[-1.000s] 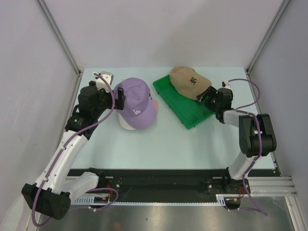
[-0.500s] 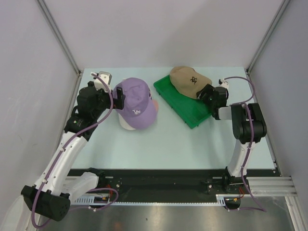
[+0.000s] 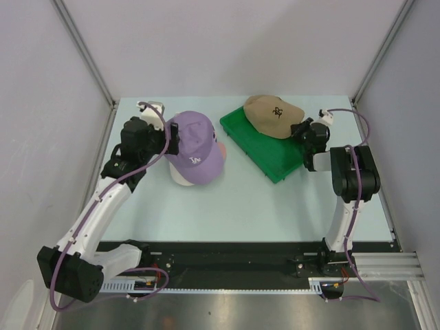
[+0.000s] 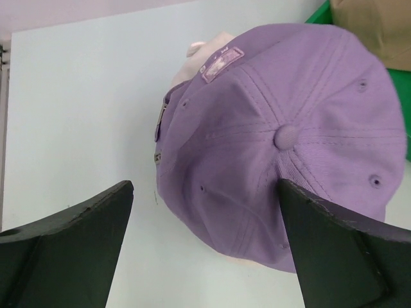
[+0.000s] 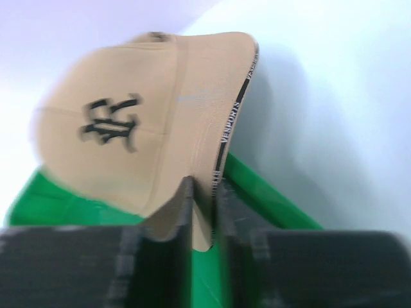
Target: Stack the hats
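Observation:
A lavender hat (image 3: 197, 146) (image 4: 282, 141) lies crown up at the table's middle left. It sits on other hats, of which only a pink edge (image 3: 219, 147) (image 4: 207, 47) and a pale rim (image 3: 180, 180) show. My left gripper (image 3: 172, 139) (image 4: 205, 247) is open at its left side, fingers (image 4: 70, 250) wide apart and holding nothing. A tan hat (image 3: 273, 115) (image 5: 128, 128) with a black logo rests on the green tray (image 3: 265, 155) (image 5: 273, 192). My right gripper (image 3: 300, 129) (image 5: 204, 215) is shut on the tan hat's brim.
The green tray lies slanted at the back right, and the tan hat covers its far end. Grey walls close off the left, back and right of the table (image 3: 227, 206). Both arms reach inward from the near edge.
My right gripper has moved slightly back and to the right and shut on the tan hat's brim. The left arm has shifted slightly toward the back, its jaws still wide.

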You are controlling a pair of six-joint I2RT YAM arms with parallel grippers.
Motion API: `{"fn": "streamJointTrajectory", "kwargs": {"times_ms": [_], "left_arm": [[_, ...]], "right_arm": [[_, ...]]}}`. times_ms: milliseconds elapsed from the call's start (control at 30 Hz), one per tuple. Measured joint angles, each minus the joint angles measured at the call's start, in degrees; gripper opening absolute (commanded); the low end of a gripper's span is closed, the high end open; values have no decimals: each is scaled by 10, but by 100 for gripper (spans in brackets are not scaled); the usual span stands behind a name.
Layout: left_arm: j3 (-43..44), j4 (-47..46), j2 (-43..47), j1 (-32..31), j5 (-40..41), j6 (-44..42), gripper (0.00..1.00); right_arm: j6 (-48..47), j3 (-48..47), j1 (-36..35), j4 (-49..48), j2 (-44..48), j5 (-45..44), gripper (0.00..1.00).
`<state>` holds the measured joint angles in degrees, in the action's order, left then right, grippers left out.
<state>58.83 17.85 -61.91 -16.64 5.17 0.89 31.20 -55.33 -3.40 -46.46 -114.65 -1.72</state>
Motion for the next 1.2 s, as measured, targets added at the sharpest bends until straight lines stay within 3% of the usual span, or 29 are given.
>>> {"fn": "streamJointTrajectory", "kwargs": {"times_ms": [100,467,800,900,1000,1033,1133,1200], "left_arm": [[0,-1,-23,5,5,6,100],[0,-6,-42,47,14,6,100],[11,-12,-62,96,-13,6,100],[11,-12,-61,103,-19,6,100],[11,-11,-54,105,-28,6,100],[11,-10,-49,105,-35,6,100],[5,-11,-24,106,-59,6,100],[-2,-14,1,106,-74,6,100]], "right_arm": [[8,-8,11,-19,2,25,0],[16,12,18,-5,82,83,0],[20,132,-85,99,276,-20,0],[26,159,-110,116,311,-42,6],[36,169,-104,125,309,-46,22],[40,170,-99,125,306,-43,35],[54,170,-78,106,282,-11,55],[66,170,-60,80,255,18,63]]}}
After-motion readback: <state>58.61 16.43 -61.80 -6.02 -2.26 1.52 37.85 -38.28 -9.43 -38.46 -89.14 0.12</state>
